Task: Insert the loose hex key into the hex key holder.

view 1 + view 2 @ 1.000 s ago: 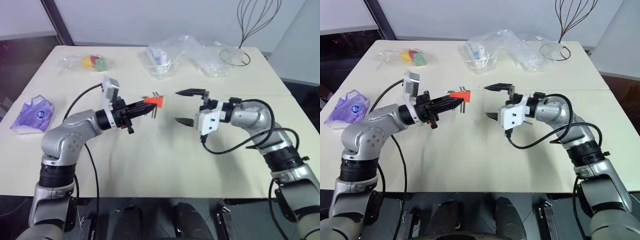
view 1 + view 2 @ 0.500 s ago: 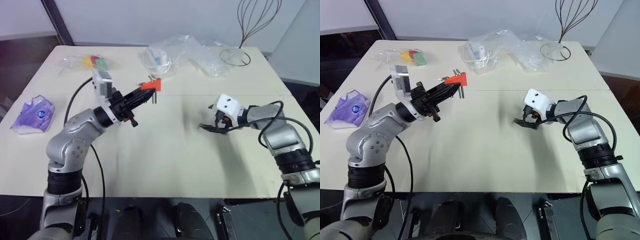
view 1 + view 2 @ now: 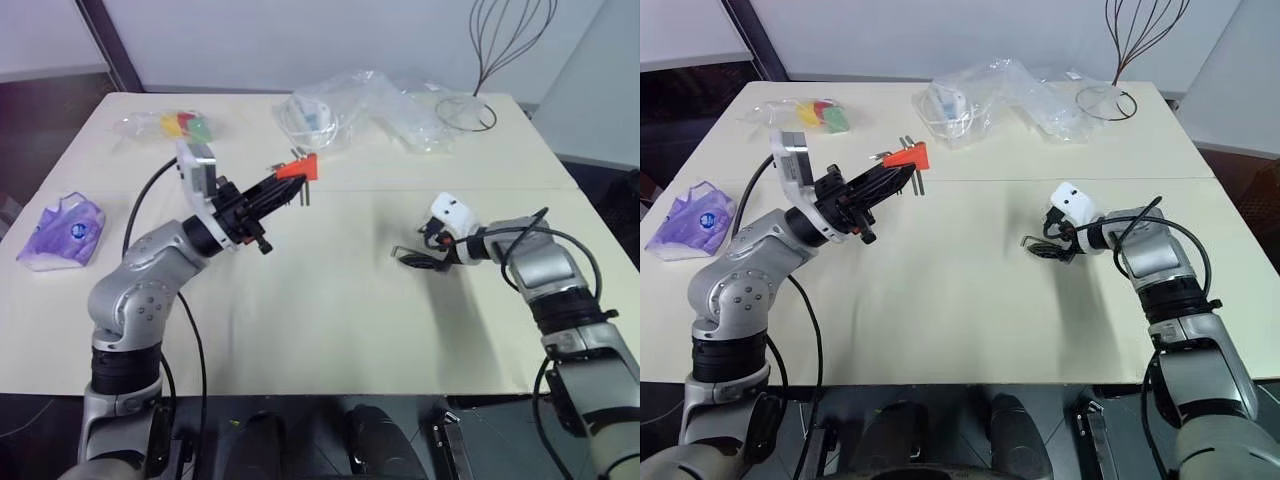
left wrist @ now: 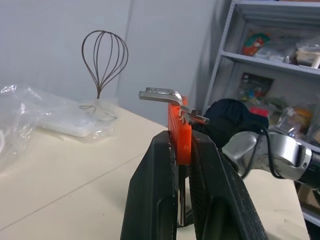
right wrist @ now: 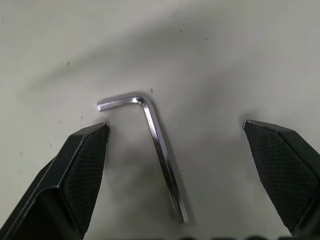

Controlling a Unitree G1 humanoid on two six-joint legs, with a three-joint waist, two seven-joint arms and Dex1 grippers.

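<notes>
Cream counter [image 3: 320,330], plastic bags [image 3: 380,105] along its far edge. Left claw [image 4: 179,150] is clenched on the hex key holder [image 3: 298,168], raised above the counter. Right claw [image 5: 175,150] is spread wide, straddling the loose hex key [image 5: 159,145], which lies flat on the counter's right side.

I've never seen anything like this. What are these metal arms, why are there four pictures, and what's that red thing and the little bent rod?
It's a two-armed robot at a table. Two pictures look down from cameras on its head; the other two come from cameras on its wrists. The left gripper is shut on the hex key holder, a red block with short keys sticking out, held up off the table. The right gripper is open, its fingers either side of the loose hex key, which lies flat on the table, not yet gripped. Farther back lie clear plastic bags and a wire whisk; a purple packet lies at the table's left edge.
</notes>
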